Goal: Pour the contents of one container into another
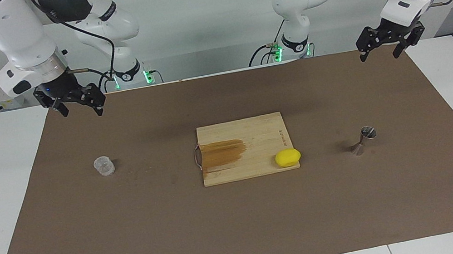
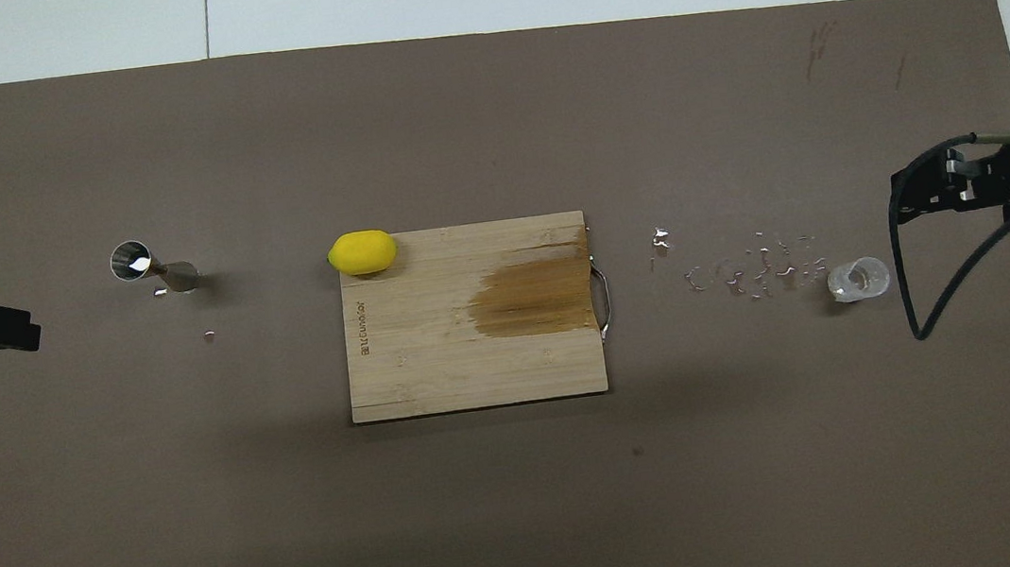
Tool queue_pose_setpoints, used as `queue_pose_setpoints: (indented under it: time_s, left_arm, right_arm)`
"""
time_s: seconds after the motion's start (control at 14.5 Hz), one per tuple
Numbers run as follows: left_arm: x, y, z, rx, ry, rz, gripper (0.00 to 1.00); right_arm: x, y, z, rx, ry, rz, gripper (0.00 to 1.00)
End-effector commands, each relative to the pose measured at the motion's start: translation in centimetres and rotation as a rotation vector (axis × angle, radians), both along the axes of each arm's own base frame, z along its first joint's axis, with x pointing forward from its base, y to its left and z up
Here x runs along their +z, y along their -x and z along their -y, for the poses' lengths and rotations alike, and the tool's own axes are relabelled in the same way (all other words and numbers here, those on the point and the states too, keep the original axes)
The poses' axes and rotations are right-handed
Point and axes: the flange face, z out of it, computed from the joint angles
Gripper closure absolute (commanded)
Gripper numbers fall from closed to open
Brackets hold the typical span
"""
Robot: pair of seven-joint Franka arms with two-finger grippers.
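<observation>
The cup (image 1: pixel 104 166) stands upright on the desk (image 1: pixel 244 234) toward the right arm's end, droplets (image 2: pixel 755 269) beside it; the jigger (image 1: pixel 364 139) stands toward the left arm's end. Between them a board (image 1: pixel 243 149) bears a lemon (image 1: pixel 288 157). Both the right tool (image 1: pixel 79 106) and left tool (image 1: pixel 381 49) hang released, grasping nothing.

The only lettering sits on the wooden cutting board (image 1: pixel 244 148): a short line of small characters burned or printed into the wood, running along the board's short edge at the end away from its metal handle (image 1: pixel 197 157), just beside the yellow lemon (image 1: pixel 287 157) lying at that end of the board. In the overhead view the same line shows near the board's edge on the lemon's end, turned sideways. The characters are too small to make out as a word.
</observation>
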Motion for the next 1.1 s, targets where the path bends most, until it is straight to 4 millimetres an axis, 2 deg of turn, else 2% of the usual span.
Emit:
queue_pose_setpoints:
  time_s: [0.0,0.28,0.41,0.83,0.96,1.03]
  left_arm:
    - [0.4,0.7,0.2,-0.017,-0.012,-0.002,0.00]
    - [0.1,1.7,0.8,-0.019,-0.015,-0.050,0.00]
    - [0.7,1.6,1.0,-0.008,-0.012,-0.040,0.00]
    - [0.5,-0.1,-0.1,0.021,0.012,0.035,0.00]
    - [-0.8,-1.3,-1.3,0.042,0.024,0.009,0.00]
    - [-1.9,-2.8,-2.1,0.052,0.032,-0.018,0.00]
  right_arm:
    - [0.2,0.6,0.4,0.010,-0.011,0.000,0.00]
    - [0.2,0.6,0.5,0.010,-0.009,0.000,0.00]
    - [0.2,0.6,0.5,0.009,-0.009,0.000,0.00]
    - [0.3,0.1,0.5,0.018,-0.013,0.024,0.00]
    - [0.5,-0.6,0.8,0.059,-0.015,0.083,0.00]
    - [0.4,-0.7,1.4,0.098,-0.015,0.078,0.00]
